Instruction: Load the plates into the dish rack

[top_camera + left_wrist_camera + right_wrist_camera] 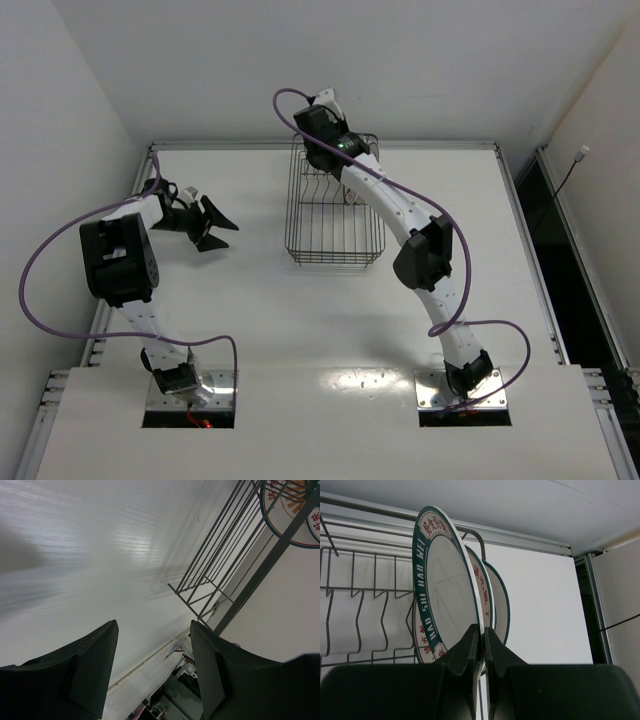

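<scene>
Our right gripper (482, 647) pinches lower rim of lettered plate (447, 590), upright in dish rack (350, 580). Two more plates (501, 605) just behind. Left gripper (154, 630) spread, empty, beside rack. Risk: if we release before rim seats between prongs, plate tips onto neighbours.

Item: 3 plates (481, 587), upright on edge, packed close together at one end of dish rack (360, 605). Front plate (447, 585), dark lettered rim: lower edge pinched between closed right gripper (482, 630).
</scene>
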`<state>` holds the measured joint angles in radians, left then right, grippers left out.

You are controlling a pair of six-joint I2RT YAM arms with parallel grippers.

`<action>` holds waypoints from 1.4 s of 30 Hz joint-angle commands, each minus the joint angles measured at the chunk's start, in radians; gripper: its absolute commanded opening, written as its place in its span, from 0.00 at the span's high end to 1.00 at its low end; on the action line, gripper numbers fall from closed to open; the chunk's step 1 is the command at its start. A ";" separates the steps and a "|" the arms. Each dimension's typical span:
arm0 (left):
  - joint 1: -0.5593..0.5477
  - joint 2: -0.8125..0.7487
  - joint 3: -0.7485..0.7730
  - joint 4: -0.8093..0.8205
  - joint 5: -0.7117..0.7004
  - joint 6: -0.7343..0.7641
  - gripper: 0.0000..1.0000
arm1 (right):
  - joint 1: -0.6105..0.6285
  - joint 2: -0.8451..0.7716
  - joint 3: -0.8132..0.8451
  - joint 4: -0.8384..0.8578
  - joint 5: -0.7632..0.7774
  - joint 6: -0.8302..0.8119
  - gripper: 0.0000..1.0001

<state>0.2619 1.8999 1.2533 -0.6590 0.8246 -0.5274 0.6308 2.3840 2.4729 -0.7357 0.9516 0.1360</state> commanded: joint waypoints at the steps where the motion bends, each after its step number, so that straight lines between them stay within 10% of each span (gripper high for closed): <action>1: 0.010 0.002 0.009 -0.005 0.004 0.010 0.44 | 0.004 -0.032 0.043 0.015 -0.004 0.048 1.00; 23: 0.010 0.011 0.018 -0.005 0.004 0.010 0.44 | -0.082 0.008 -0.066 -0.143 -0.350 0.320 0.99; 32: 0.010 0.022 0.037 -0.005 -0.005 0.010 0.44 | -0.125 -0.121 -0.085 -0.185 -0.456 0.320 0.49; 36: 0.010 0.022 0.069 -0.024 -0.018 0.030 0.44 | -0.160 -0.254 -0.094 -0.241 -0.563 0.310 0.10; 42: 0.010 0.022 0.089 -0.033 -0.074 0.050 0.44 | -0.218 -0.448 -0.175 -0.341 -0.804 0.300 0.00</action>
<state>0.2619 1.9244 1.3033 -0.6781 0.7818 -0.5045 0.4500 2.0575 2.3276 -1.0103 0.2787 0.4404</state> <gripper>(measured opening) 0.564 1.001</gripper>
